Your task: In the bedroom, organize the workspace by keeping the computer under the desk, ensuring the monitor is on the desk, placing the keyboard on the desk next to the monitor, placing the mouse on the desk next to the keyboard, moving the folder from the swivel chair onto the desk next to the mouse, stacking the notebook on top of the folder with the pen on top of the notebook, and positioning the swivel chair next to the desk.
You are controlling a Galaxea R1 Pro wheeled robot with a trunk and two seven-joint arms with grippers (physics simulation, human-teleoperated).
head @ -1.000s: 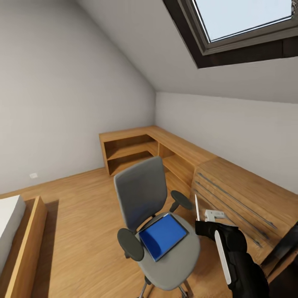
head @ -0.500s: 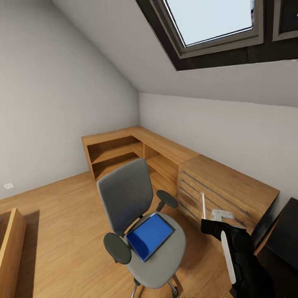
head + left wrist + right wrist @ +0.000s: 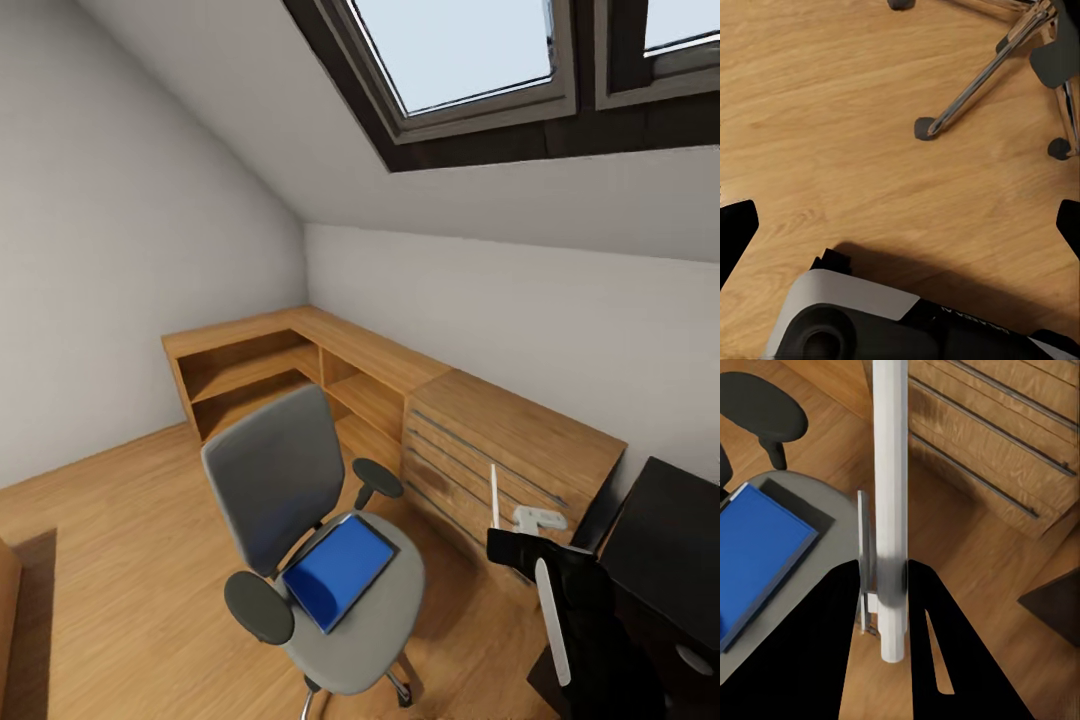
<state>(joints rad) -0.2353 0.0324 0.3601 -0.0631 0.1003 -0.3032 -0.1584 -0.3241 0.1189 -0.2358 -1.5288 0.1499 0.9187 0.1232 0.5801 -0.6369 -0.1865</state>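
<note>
Pen clamped in our right gripper

Our fingers pinched the upright pen; our left gripper was open and empty. The folder lay on the swivel chair seat, the desk to our right.

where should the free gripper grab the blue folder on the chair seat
Grip the folder by its front edge, the one toward the seat's open front, coming in low from there. It lies flat on the swivel chair, so only a thin edge offers itself, and the back and armrests block the other sides. The right gripper is shut on the pen.
</note>
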